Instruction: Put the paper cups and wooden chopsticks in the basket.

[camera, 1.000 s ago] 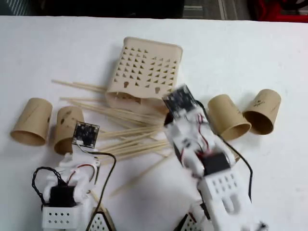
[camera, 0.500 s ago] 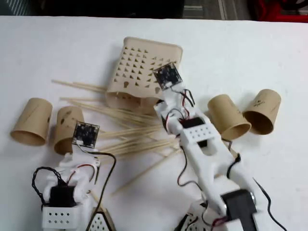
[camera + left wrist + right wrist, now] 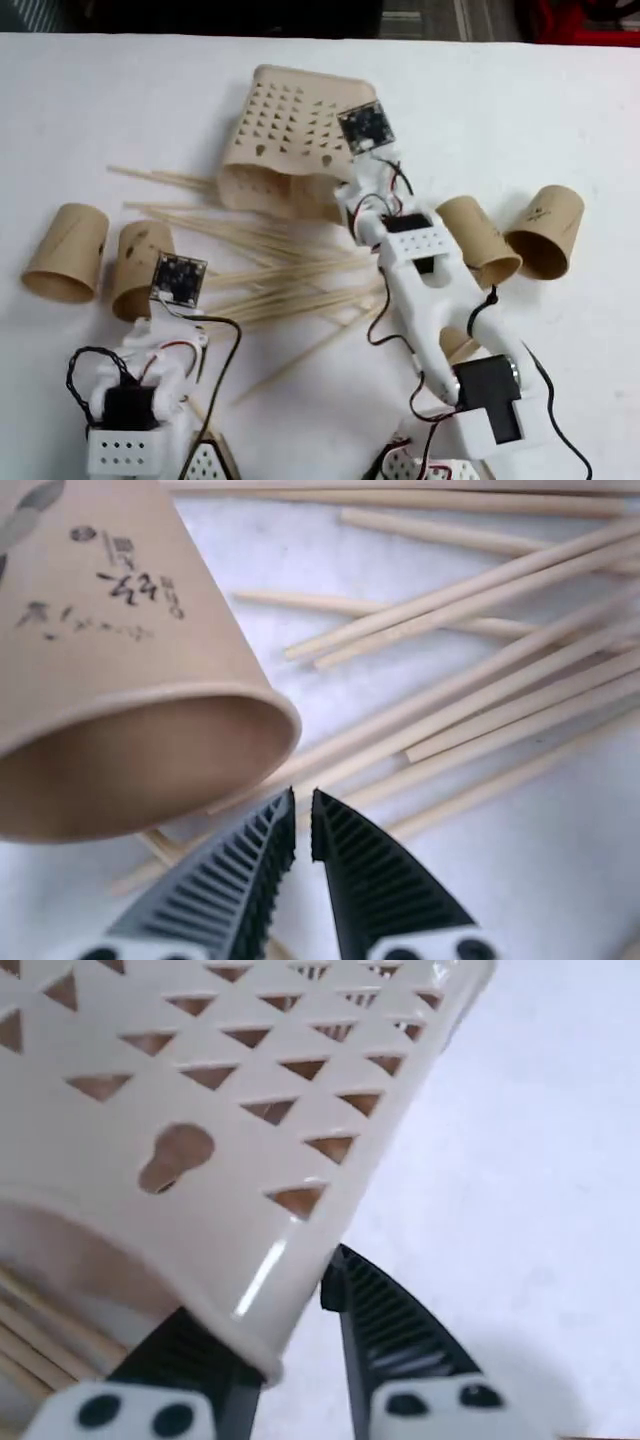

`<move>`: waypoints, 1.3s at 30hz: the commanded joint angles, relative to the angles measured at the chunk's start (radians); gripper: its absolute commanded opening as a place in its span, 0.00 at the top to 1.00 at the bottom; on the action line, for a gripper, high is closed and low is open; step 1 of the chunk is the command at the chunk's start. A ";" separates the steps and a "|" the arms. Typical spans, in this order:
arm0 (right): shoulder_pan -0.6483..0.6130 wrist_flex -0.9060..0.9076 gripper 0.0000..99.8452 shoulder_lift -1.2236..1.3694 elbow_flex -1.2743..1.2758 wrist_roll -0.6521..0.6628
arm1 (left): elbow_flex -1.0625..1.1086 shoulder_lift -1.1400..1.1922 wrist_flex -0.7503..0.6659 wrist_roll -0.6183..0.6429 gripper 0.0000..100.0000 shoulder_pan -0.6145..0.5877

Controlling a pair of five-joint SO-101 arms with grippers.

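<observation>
High view, down over a white table (image 3: pixel 520 110): basket (image 3: pixel 290 140) tipped on its side at the far middle, mouth toward the arms, holed wall up. Wooden chopsticks (image 3: pixel 265 272) strewn loose across the table in front of that mouth. Five paper cups, one partly hidden under the right arm, the others lying on their sides: outer left cup (image 3: pixel 65 253) and inner left cup (image 3: pixel 140 268) just beside each other left of the sticks, inner right cup (image 3: pixel 480 245) and outer right cup (image 3: pixel 545 230) touching on the other side.

Right arm (image 3: pixel 430 290) stretched from the near edge to the basket's right front corner, crossing over part of the inner right cup. Right gripper (image 3: pixel 270 1300) pinching the basket's rim at that corner, one finger inside the mouth, the other outside.

Left gripper (image 3: pixel 302 808) low over the sticks, just beside the open end of the inner left cup, fingers pressed nearly together, empty.
</observation>
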 commanded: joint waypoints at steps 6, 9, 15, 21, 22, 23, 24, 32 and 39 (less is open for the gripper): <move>0.022 0.157 0.98 -0.213 -0.112 -0.153 | -0.005 -0.004 0.005 0.006 0.95 0.002; 0.036 0.257 0.98 -0.249 -0.190 -0.195 | -0.005 -0.004 0.005 0.006 0.95 0.002; 0.044 0.489 0.98 -0.252 -0.373 -0.235 | -0.005 -0.004 0.005 0.006 0.95 0.002; 0.044 0.734 0.98 -0.252 -0.540 -0.235 | -0.005 -0.004 0.005 0.006 0.95 0.002; 0.044 0.773 0.98 -0.252 -0.565 -0.235 | -0.005 -0.004 0.005 0.006 0.95 0.002; 0.044 0.809 0.98 -0.252 -0.588 -0.235 | -0.005 -0.004 0.005 0.006 0.95 0.002; 0.044 0.845 0.98 -0.252 -0.608 -0.235 | -0.005 -0.004 0.005 0.006 0.95 0.002; 0.045 1.017 0.98 -0.251 -0.671 -0.235 | -0.005 -0.004 0.005 0.006 0.95 0.002; 0.045 1.104 0.98 -0.251 -0.675 -0.235 | -0.005 -0.004 0.005 0.006 0.95 0.002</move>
